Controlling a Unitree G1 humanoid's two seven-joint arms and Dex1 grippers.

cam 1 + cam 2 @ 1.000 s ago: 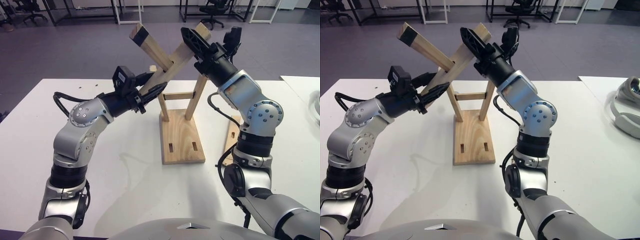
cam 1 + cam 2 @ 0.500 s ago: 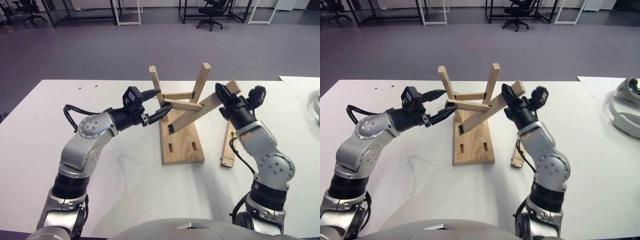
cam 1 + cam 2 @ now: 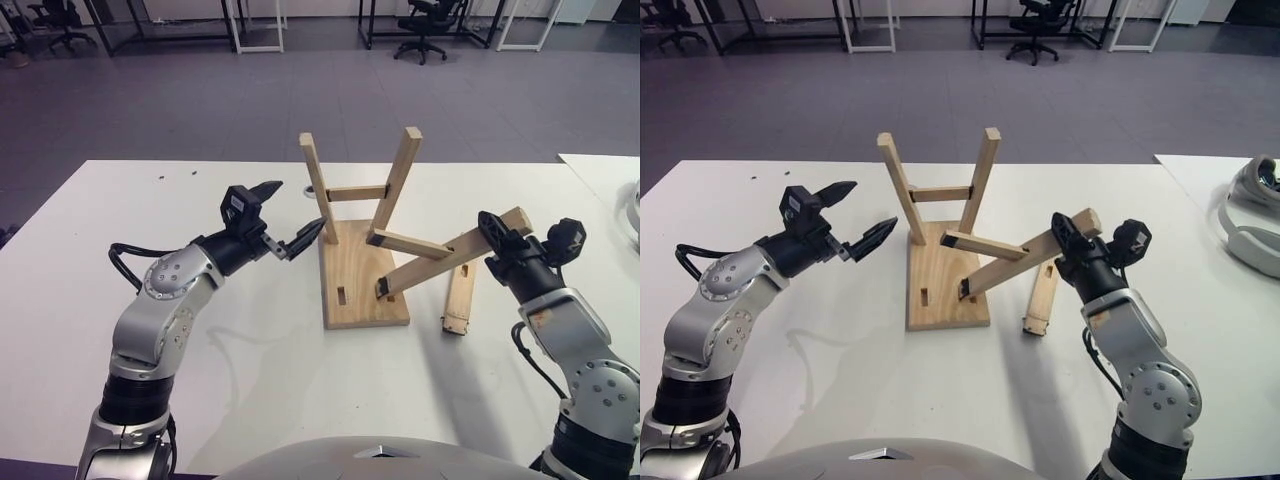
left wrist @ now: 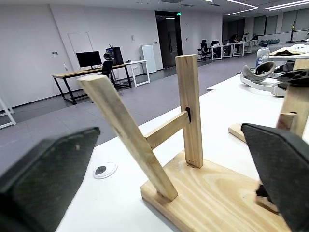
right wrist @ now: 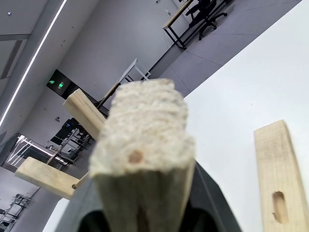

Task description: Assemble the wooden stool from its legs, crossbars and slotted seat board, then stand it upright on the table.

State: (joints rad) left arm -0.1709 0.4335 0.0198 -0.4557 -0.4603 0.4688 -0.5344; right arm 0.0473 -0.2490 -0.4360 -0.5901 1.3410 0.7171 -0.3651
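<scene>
Tilted leg (image 3: 450,257) with its crossbar (image 3: 408,243), gripped at the upper end by the closed right jaws. Lowered since half a second ago, dark lower tip now down at the seat board (image 3: 360,270), near a slot. Let go by the left jaws, now wide open, empty and drawn back from the two upright legs (image 3: 316,190). Under the right jaws, a loose leg (image 3: 459,298) flat on the bench (image 3: 250,350).
</scene>
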